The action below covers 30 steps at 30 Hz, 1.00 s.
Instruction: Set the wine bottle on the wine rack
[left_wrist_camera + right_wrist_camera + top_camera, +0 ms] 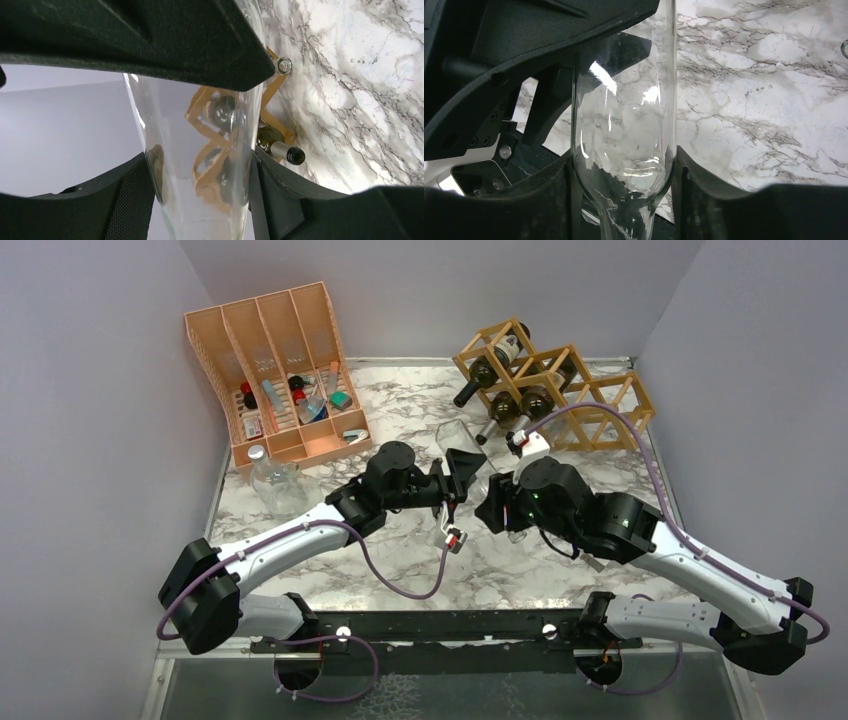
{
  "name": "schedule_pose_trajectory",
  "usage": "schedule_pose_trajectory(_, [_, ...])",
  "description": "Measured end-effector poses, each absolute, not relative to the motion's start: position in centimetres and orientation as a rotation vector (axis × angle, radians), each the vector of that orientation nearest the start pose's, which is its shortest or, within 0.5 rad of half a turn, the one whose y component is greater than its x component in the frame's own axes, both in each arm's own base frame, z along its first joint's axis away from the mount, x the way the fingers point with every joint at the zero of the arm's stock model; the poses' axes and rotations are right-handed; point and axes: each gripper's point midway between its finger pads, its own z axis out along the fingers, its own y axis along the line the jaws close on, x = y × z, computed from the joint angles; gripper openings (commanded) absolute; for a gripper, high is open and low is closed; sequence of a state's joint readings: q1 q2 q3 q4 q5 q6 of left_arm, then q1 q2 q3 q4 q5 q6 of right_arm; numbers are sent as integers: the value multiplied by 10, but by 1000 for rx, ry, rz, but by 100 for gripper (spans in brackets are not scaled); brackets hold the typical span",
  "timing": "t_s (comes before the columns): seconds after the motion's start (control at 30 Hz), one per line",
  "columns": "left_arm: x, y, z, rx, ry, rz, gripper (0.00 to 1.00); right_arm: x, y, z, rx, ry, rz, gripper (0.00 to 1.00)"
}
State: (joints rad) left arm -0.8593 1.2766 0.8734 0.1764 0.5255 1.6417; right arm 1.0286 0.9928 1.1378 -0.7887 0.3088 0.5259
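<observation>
The left gripper (200,212) clamps a clear bottle (192,130); through its glass shows the rack (272,86), a dark bottle (281,150) lying in it, on the marble table (360,100)

A clear glass wine bottle (624,125) sits tilted near the light-wood, diamond-celled wine rack (612,388) at back right.

Bright, even overhead light leaves only soft shadows on the table (400,405). White glare streaks the wine bottle (624,130) at ten o'clock in the right wrist view; through its glass the left wrist view warps the wine rack (274,86).
</observation>
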Motion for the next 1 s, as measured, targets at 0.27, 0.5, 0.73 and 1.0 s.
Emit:
schedule_pose_trajectory(0.27, [247, -362, 280, 1722, 218, 103, 97, 184, 222, 259, -319, 2156, 503, 1])
schedule_pose_trajectory(0.5, [236, -353, 306, 1605, 229, 73, 99, 190, 197, 265, -204, 2120, 428, 1])
schedule_pose_trajectory(0.73, [226, -344, 304, 1550, 319, -17, 99, 194, 161, 257, -40, 2134, 277, 1])
schedule_pose_trajectory(1.0, [234, -331, 301, 1337, 663, -239, 99, 183, 112, 231, 192, 2201, 55, 1])
